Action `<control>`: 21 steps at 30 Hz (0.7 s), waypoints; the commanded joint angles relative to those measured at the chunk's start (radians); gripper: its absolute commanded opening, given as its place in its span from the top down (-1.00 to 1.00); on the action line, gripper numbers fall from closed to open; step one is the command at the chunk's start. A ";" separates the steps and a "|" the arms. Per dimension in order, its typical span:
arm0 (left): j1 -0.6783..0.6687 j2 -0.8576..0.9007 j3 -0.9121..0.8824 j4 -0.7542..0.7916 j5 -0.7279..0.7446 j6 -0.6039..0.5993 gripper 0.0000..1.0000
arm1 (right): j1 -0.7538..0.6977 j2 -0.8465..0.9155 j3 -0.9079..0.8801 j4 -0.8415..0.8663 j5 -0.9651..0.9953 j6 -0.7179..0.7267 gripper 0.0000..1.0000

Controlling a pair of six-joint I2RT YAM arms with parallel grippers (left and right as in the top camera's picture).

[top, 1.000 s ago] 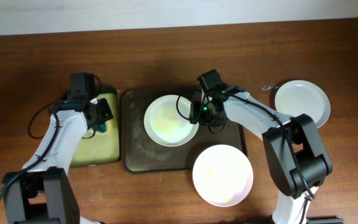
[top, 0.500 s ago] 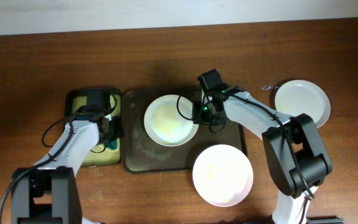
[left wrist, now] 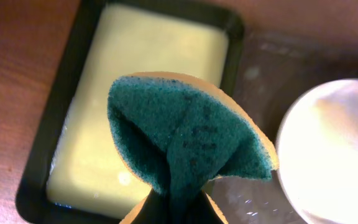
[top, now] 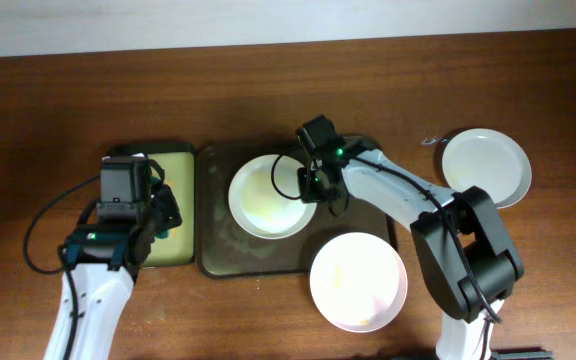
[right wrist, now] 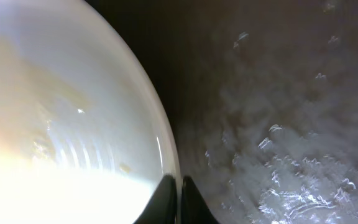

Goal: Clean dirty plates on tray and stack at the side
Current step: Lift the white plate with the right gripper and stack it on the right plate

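Now, green sponge (left wrist: 188, 134) in left claw (left wrist: 169, 210)

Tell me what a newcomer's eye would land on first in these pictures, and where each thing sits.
The folded green sponge, pinched in the left claw over the small yellow-green tray, fills the left wrist view. In the middle of the overhead view, the right claw grips the rim of a smeared white plate on the dark tray. Two bright plates stand out too: the front plate and the far-right plate.
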 commanded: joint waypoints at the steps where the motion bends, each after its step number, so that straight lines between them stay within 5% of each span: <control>1: -0.004 0.073 -0.009 0.013 -0.033 -0.014 1.00 | 0.019 -0.068 0.228 -0.180 0.195 -0.069 0.92; 5: -0.004 0.187 -0.009 0.035 -0.117 -0.051 1.00 | 0.123 -0.090 0.488 -0.394 0.663 -0.095 0.92; 12: -0.004 0.249 -0.009 0.063 -0.135 -0.050 1.00 | 0.465 -0.070 0.493 -0.392 1.493 -0.113 0.91; 17: -0.004 0.249 -0.009 0.063 -0.134 -0.050 1.00 | 0.566 -0.064 0.485 -0.380 1.566 -0.116 0.92; 19: -0.004 0.249 -0.010 0.061 -0.135 -0.050 1.00 | 0.569 -0.064 0.485 -0.333 1.455 -0.149 0.92; 21: -0.004 0.249 -0.010 0.056 -0.135 -0.050 1.00 | 0.555 -0.064 0.483 -0.344 1.580 -0.097 0.92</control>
